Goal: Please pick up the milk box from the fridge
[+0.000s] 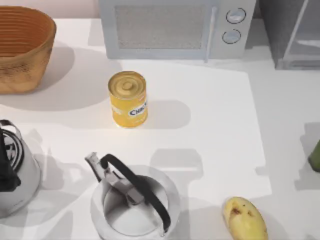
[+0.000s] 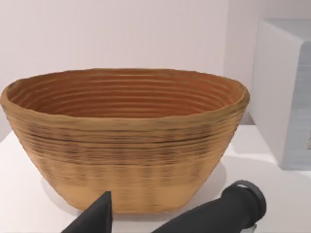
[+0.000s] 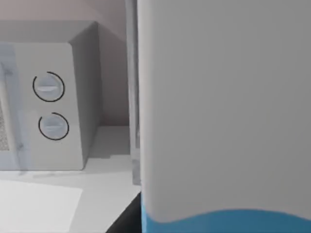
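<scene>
presently on the white desk (image 1: 210,100): one yellow can (image 1: 128,99), upright near the middle; one woven basket (image 1: 22,47) at the far left corner; one light-grey microwave (image 1: 175,27) with two round knobs along the back edge; one grey fridge (image 1: 292,32) with a pale glass panel at the far right corner, partly in view; one open kettle (image 1: 134,202) with a black handle at the near edge; a second metal kettle (image 1: 12,175) at the near left; one yellow potato (image 1: 244,219) at the near right. milk box (image 3: 223,111): white face with a blue band, pressed close before the right wrist camera, microwave and fridge edge behind it. left tool: dark fingers (image 2: 99,216) low before the basket, how far open i cannot tell. right tool: state cannot be told.
</scene>
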Tool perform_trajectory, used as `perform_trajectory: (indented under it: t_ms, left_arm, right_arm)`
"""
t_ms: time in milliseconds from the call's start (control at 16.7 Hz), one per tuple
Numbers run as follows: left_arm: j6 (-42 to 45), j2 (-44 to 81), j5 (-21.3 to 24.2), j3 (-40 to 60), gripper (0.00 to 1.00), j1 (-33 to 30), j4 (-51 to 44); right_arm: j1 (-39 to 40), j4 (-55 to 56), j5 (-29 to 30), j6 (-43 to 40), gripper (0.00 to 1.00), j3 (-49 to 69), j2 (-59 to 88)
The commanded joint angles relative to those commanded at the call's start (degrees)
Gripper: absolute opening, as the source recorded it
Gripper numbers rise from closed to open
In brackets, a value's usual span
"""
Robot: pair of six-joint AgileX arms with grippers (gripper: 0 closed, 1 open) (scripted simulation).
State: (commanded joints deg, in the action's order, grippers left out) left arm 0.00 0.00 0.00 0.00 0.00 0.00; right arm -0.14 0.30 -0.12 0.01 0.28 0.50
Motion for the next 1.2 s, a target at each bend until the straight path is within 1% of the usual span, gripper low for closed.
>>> perform_trajectory:
  t_ms: [420,600,840,1200]
  left_arm:
    - [0.00,0.00,0.00,0.00,1.00,0.00,0.00]
    - [0.00,0.00,0.00,0.00,1.00,0.00,0.00]
    - [0.00,0.00,0.00,0.00,1.00,0.00,0.00]
    - [0.00,0.00,0.00,0.00,1.00,0.00,0.00]
  right_arm:
    - [-0.03,-0.20,0.03,0.10,0.00,-0.18,-0.25]
    - [1.75,3.15,-1.64,-0.14,0.00,1.37,3.17]
    - [6.26,15.51,-6.36,-0.79,0.00,5.56,16.06]
    - [11.63,43.91,-15.71,-1.26,0.00,12.51,48.32]
